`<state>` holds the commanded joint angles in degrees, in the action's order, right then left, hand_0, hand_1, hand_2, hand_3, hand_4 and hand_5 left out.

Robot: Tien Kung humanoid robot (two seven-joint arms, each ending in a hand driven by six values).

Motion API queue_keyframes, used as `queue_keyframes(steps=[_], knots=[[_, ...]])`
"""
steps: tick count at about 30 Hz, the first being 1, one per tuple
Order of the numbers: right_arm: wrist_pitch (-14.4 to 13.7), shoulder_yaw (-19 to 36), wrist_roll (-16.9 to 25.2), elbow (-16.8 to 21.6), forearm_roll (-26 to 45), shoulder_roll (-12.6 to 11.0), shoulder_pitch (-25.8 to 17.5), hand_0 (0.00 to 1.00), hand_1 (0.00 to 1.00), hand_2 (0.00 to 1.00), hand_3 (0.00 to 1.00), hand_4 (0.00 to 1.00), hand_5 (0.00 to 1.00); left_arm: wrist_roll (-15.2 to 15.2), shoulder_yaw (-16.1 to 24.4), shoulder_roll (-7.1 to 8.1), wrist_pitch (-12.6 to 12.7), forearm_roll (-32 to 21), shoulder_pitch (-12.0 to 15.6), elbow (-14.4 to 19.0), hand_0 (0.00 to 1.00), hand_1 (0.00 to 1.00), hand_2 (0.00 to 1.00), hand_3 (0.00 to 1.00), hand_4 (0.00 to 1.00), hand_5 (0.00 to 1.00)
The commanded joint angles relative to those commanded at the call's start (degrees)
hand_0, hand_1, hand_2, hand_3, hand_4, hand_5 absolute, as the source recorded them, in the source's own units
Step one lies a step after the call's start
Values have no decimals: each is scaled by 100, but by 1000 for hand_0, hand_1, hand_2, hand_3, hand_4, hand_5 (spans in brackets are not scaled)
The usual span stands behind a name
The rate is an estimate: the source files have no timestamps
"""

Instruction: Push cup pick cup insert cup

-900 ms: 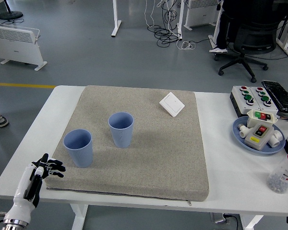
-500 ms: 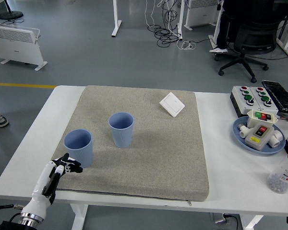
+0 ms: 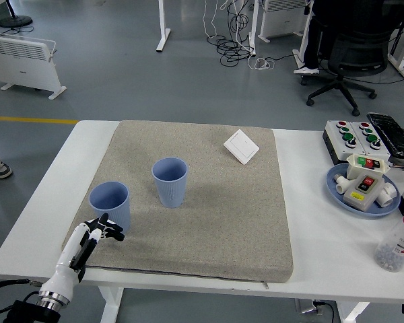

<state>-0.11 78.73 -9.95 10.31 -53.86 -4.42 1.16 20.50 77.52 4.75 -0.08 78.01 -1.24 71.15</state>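
My left hand (image 3: pixel 87 242) comes in at the lower left, fingers (image 3: pixel 110 231) loosely spread, holding nothing, just below the near blue cup (image 3: pixel 110 206), close but I can't tell if touching. Second blue cup (image 3: pixel 170 181) stands upright right of and behind the near cup, apart from it. Both sit on the grey mat (image 3: pixel 215 208) covering the white surface (image 3: pixel 316 256). White switch plate (image 3: pixel 241 146) lies far behind the near cup, at the mat's back right.

A lab: grey floor, loose cables (image 3: pixel 234 42), office chair (image 3: pixel 343 64), button boxes (image 3: pixel 352 136).
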Motion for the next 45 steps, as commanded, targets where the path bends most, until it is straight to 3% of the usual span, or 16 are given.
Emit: queue_keyframes(steps=[16,28,45], knots=[[-6,-9,-10,0,-2,13,6,692,600,644,552,121,495,-18,87,-29,7,223,-333,-438,571,459,447,417,572,998],[-13,-46,-9,0,-27,29,8,692,600,644,552,120,495,24,62,32,-13,331,-645,-775,581,457,442,420,574,998],[-19,-134,-23,0,-55,42,-17,692,600,643,551,119,496,127,-171,-96,-40,84,-1144,-1312,591,457,441,419,574,998]])
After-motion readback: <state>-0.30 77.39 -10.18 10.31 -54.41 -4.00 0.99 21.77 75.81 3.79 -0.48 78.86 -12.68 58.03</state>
